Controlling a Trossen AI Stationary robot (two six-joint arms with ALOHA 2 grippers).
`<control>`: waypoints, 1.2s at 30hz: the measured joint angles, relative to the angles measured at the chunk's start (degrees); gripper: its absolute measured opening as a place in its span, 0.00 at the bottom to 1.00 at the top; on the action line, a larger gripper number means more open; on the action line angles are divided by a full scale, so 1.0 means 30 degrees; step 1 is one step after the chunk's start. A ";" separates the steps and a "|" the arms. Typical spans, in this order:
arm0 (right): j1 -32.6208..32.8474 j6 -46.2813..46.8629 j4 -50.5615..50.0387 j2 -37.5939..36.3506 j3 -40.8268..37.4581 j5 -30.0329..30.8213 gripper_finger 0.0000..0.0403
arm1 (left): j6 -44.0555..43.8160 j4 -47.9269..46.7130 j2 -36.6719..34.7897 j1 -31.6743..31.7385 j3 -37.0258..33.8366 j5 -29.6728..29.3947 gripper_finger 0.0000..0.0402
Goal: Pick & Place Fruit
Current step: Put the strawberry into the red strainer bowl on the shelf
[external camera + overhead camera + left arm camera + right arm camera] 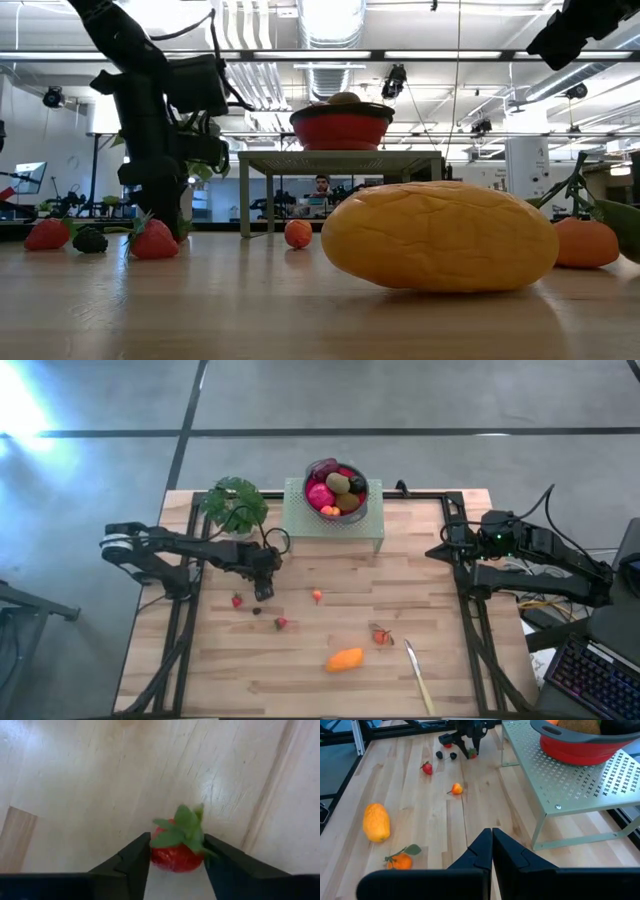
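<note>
The left tool (pixel 264 592) is down at the wooden counter (pixel 330 690) at about 9 o'clock from the counter's middle, and in the left wrist view its two dark fingers (pixel 131 861) stand on either side of a strawberry (pixel 177 856) with a green leafy cap, both close against the fruit's flanks; whether they are pressing it yet cannot be told. Just beside that tool on the counter lie another red strawberry (pixel 237 600) and a small dark berry (pixel 256 611), with a third strawberry (pixel 282 623) a little toward 5 o'clock of it. A tiny orange berry (pixel 317 597) sits near the counter's middle, the orange oval fruit (pixel 345 659) lies at 6 o'clock near the front edge, and a small orange fruit with a leaf (pixel 381 635) rests just at its 2 o'clock. A slim pale utensil (pixel 418 674) lies toward 5 o'clock. At 12 o'clock a pale green perforated stand (pixel 300 520) carries a red bowl (pixel 324 512) filled with maroon, brown and dark pieces, and a leafy potted plant (pixel 234 503) stands at its 9 o'clock. The right tool (pixel 492 847), fingers pressed together on nothing, hangs by the counter's edge at 3 o'clock.
</note>
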 joint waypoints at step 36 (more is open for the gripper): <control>-0.0015 0.0000 0.0009 -0.0007 0.0000 0.0000 0.02 | 0.7144 0.1810 -0.1866 0.0617 1.1972 -0.1073 0.39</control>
